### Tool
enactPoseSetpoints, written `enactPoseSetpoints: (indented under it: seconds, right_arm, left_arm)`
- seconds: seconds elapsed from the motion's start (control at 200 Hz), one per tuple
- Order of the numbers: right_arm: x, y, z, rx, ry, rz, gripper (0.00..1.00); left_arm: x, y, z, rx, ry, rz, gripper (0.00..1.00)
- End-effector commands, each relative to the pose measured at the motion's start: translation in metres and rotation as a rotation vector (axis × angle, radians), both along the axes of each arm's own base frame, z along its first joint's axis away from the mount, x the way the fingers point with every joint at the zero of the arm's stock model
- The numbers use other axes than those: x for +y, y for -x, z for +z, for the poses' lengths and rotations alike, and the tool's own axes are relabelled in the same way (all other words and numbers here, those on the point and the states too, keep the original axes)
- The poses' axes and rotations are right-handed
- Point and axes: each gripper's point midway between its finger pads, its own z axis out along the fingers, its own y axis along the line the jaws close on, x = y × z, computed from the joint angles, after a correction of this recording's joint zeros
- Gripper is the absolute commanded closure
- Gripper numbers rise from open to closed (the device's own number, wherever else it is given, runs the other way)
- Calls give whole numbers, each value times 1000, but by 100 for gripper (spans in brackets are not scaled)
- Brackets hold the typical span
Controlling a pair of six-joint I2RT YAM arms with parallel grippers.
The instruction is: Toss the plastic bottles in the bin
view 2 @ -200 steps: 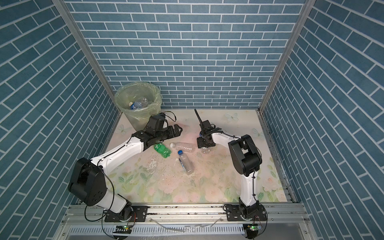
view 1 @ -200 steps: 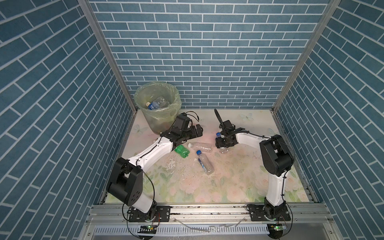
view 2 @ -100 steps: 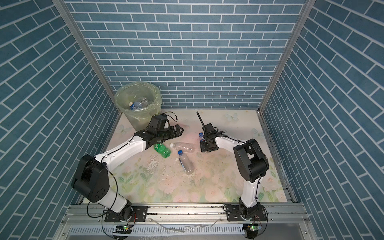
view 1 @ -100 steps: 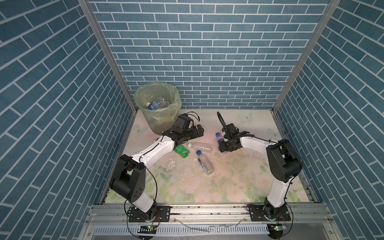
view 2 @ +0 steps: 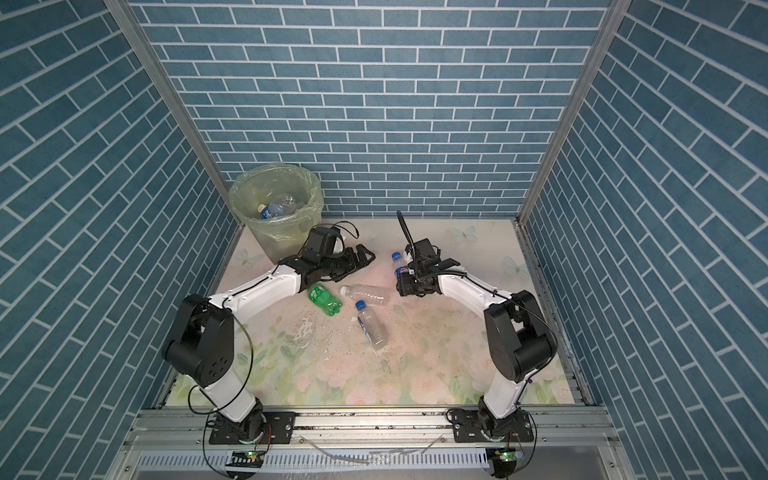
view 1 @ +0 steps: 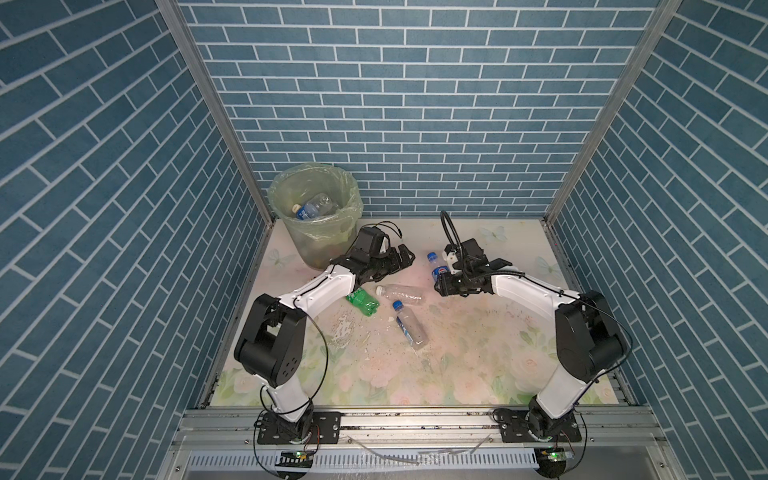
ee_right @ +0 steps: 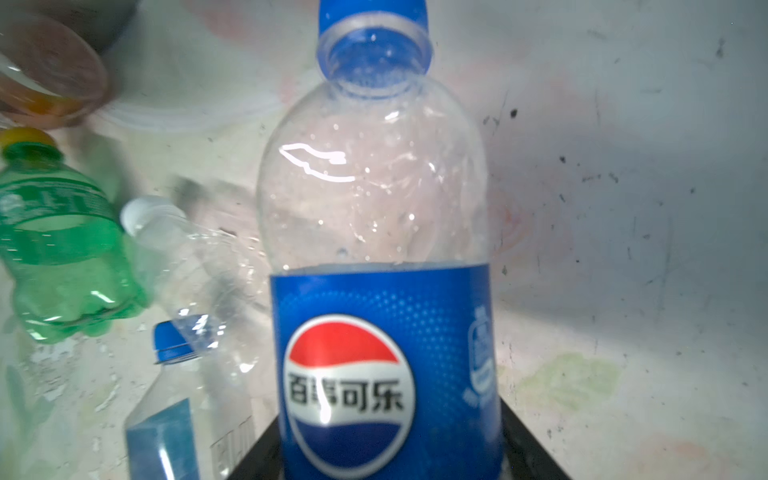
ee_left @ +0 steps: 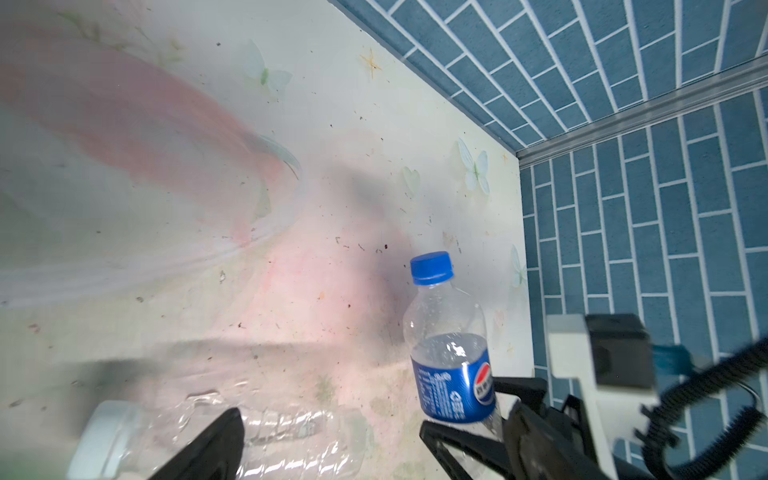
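Now my right gripper [view 1: 444, 285] pinches the Pepsi bottle [view 1: 438, 272] near its base; it could swing loose before the bin [view 1: 305, 243]. Left gripper [view 1: 406, 261] hangs open.

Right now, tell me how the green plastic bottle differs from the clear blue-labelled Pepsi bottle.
The green plastic bottle is tinted green with a yellow cap; the clear blue-labelled Pepsi bottle has a blue cap. The green bottle lies on its side, ungripped; the Pepsi bottle points cap-up, gripped low by the right tool. Both are capped, small, and outside the bag-lined bin.
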Motion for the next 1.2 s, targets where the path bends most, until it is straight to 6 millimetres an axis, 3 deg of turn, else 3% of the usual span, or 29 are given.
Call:
enactPoseSetpoints:
  seconds: [0.0, 0.175, 0.33, 0.685, 1.195]
  right_arm:
    - [11, 3, 32, -44, -53, 35, 52]
    - [21, 6, 54, -70, -104, 63, 53]
    - [31, 7, 65, -85, -137, 87, 53]
    - [51, 11, 93, -125, -225, 134, 53]
    - [59, 18, 99, -144, -254, 176, 53]
  left_arm:
    - [-15, -14, 28, -40, 100, -13, 1]
    - [-30, -24, 39, -53, 143, -25, 1]
    - [-42, -23, 35, -40, 151, -45, 1]
    - [-44, -25, 26, -27, 166, -30, 8]
    - [-52, -37, 27, -47, 220, -23, 58]
